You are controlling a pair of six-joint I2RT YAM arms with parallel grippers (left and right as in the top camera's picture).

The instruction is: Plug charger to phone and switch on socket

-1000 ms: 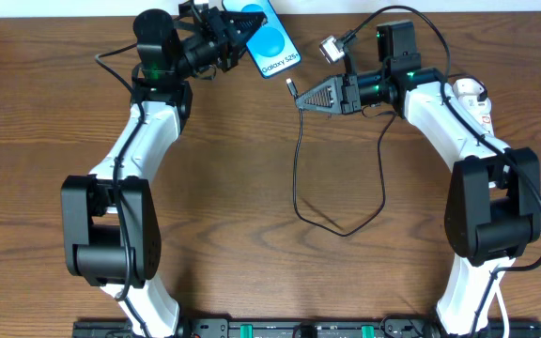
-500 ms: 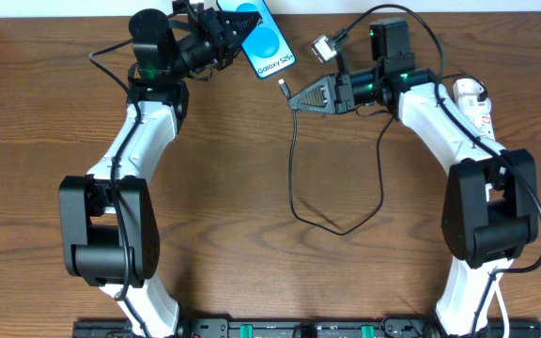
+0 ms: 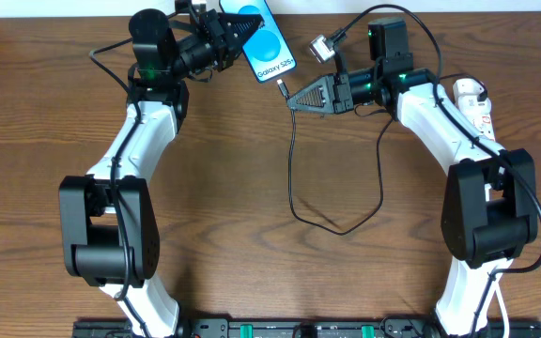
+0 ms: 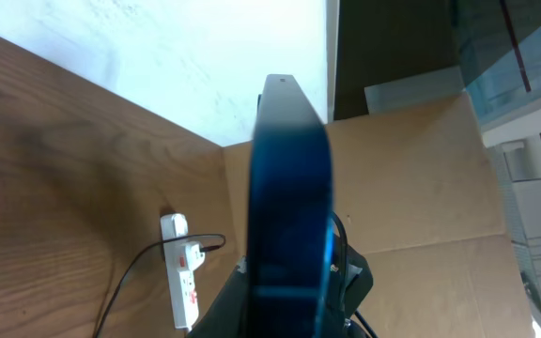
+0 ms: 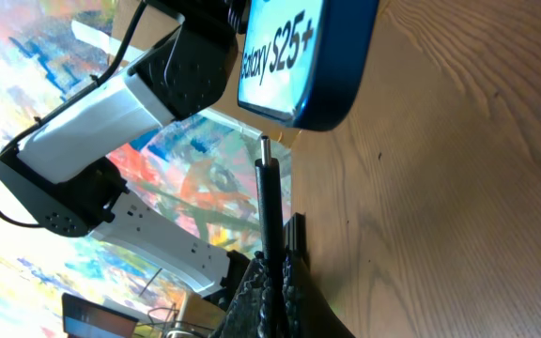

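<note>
My left gripper is shut on the phone, held tilted at the table's far edge, its blue screen reading "Galaxy S25+". In the left wrist view the phone stands edge-on between the fingers. My right gripper is shut on the charger just behind its plug tip. In the right wrist view the plug tip sits just below the phone's bottom edge, not touching. The socket, a white strip with red markings, lies at the far right, also seen in the left wrist view.
The black cable loops over the middle of the wooden table and runs back up toward the right arm. Cardboard stands beyond the table's right end.
From a second ago the right gripper carried the plug tip left and up toward the phone's bottom edge. In the last half second almost nothing moved.
</note>
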